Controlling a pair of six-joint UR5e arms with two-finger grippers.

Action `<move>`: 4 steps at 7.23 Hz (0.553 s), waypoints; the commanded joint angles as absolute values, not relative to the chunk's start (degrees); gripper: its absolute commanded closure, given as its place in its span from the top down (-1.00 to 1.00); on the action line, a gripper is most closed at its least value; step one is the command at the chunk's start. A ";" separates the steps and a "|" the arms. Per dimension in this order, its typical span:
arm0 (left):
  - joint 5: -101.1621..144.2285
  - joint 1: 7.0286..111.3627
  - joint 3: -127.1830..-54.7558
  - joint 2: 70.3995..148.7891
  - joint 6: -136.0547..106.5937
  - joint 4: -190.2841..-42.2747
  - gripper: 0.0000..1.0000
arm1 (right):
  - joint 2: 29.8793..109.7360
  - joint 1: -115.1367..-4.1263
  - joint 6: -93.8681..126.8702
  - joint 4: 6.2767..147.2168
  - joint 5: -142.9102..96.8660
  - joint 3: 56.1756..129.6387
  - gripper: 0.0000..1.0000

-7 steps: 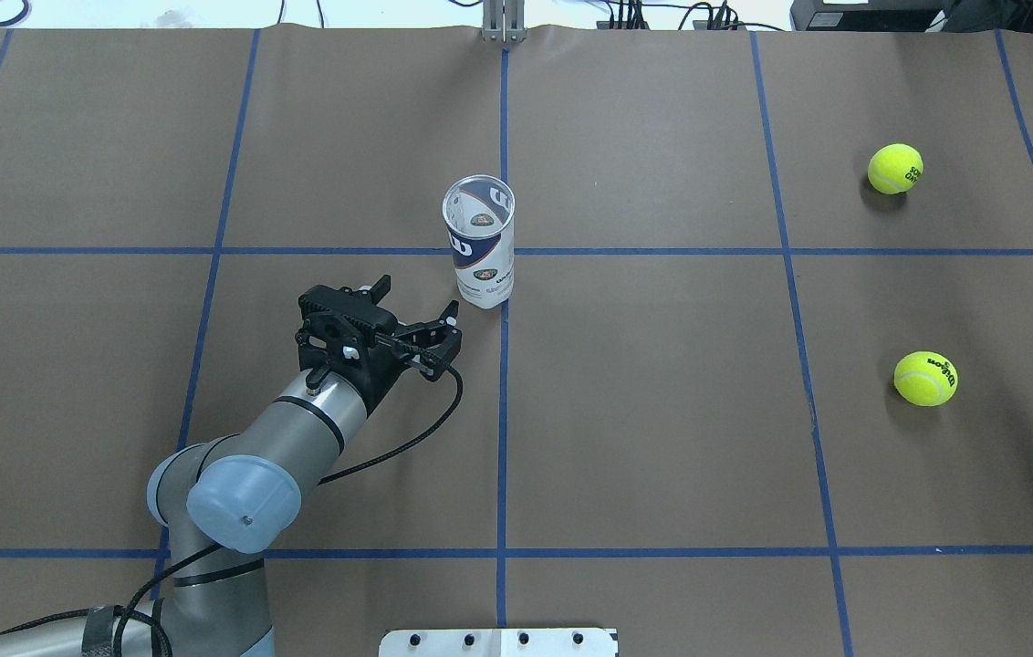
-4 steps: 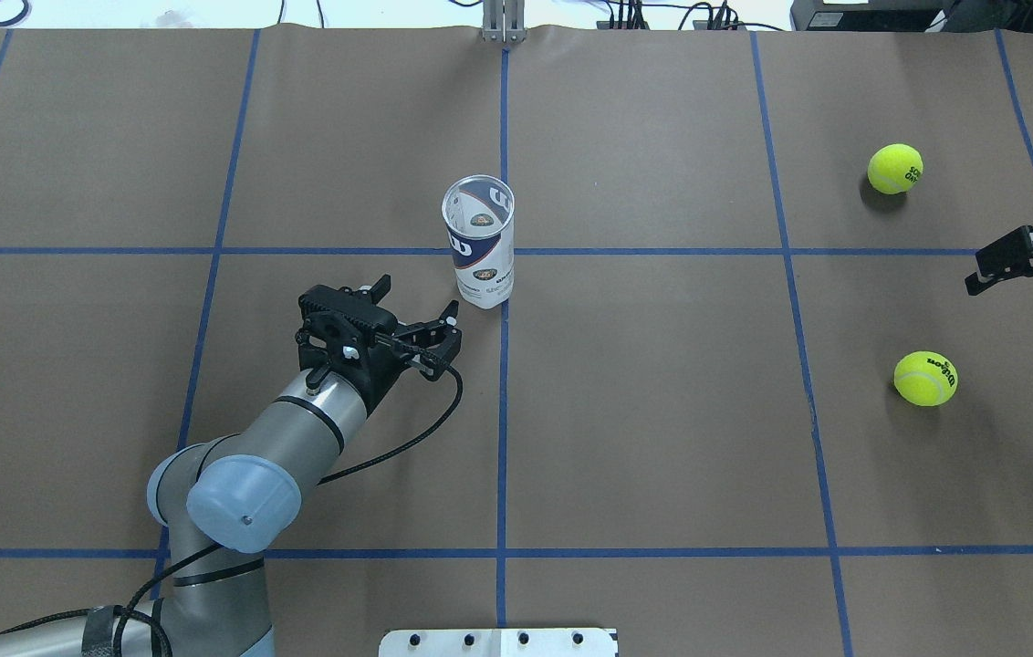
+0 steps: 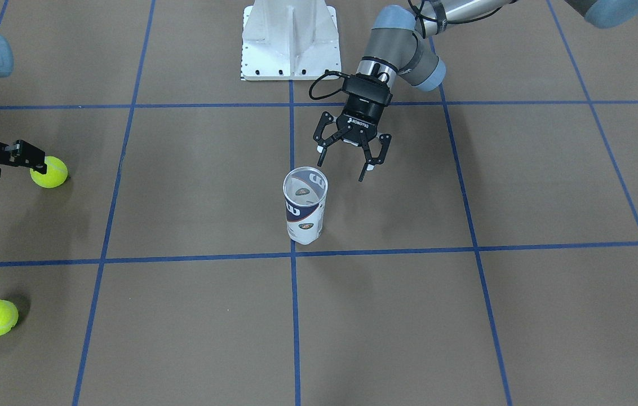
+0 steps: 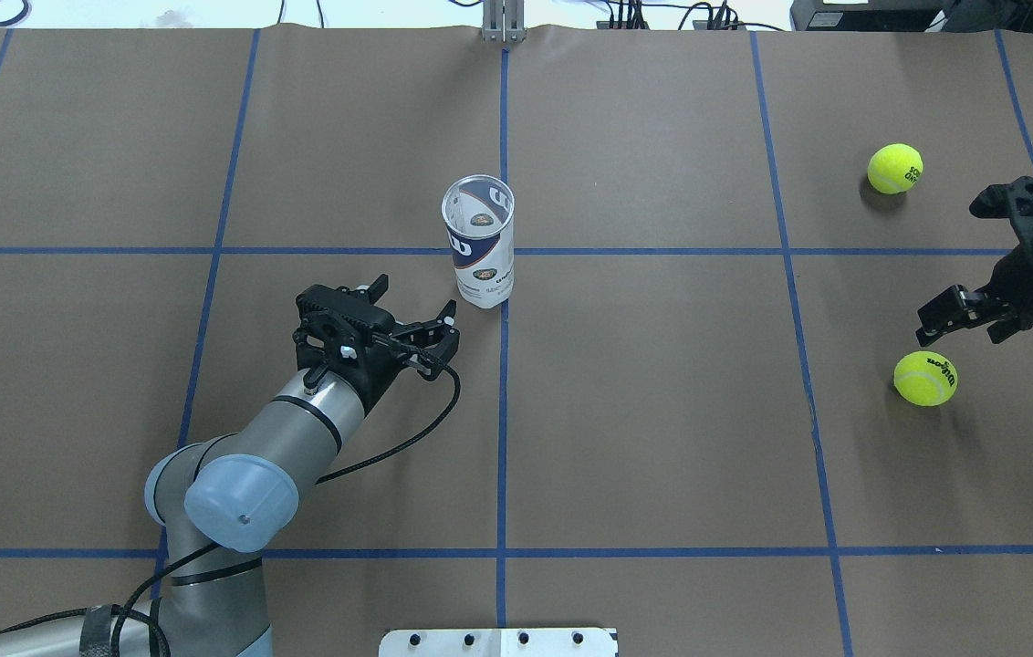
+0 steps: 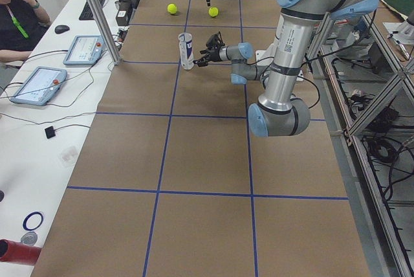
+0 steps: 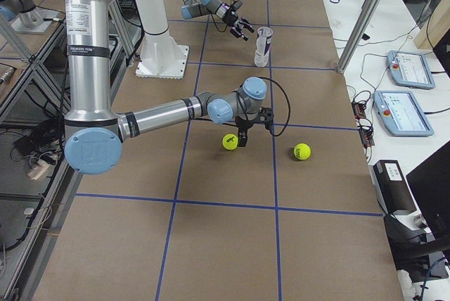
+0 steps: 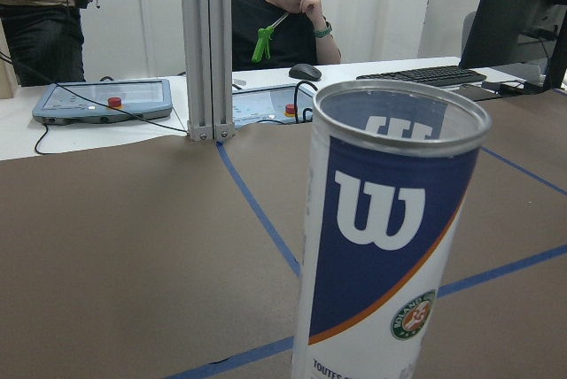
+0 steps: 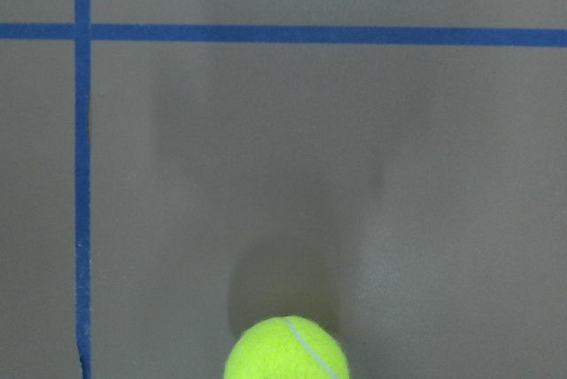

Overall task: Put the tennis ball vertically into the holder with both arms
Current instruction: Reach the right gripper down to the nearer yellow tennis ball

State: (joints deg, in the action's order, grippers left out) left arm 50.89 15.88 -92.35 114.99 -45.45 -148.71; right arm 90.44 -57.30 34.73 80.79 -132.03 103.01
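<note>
Ball (image 4: 925,378) lies on the desk (image 4: 662,411), right side, just robot-side of the right tool (image 4: 962,328); jaws apart, empty, so right arm is nearer. Left tool (image 3: 346,163), also spread, faces upright can (image 4: 478,242) mid-desk. Second ball (image 4: 894,169) sits farther out.

The surface (image 4: 662,411) is coloured a flat brown and is crossed by a grid of blue lines (image 4: 503,438). The can (image 4: 480,260) is wrapped in a white and navy label, which is split by a thin orange stripe and marked with a white "W" and a small green-ringed emblem; its rim is silver. The near ball (image 4: 925,378) and the far ball (image 4: 894,169) are coloured yellow-green and printed in black. The left arm (image 4: 297,429) and the right arm (image 6: 162,114) are finished in grey and silver, with light-blue caps and black cables. The left gripper (image 4: 416,301) and the right gripper (image 4: 953,265) are black, and the left is lettered in white. The base (image 3: 291,39) is painted white.
</note>
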 commanded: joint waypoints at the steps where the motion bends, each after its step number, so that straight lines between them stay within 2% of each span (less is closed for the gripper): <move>1: 50.89 16.00 -92.37 114.87 -45.26 -148.71 0.82 | 90.44 -54.59 34.72 80.77 -129.48 101.96 1.00; 4: 50.89 16.00 -92.37 114.79 -45.26 -148.71 0.83 | 89.74 -53.26 34.72 80.77 -129.37 100.11 1.00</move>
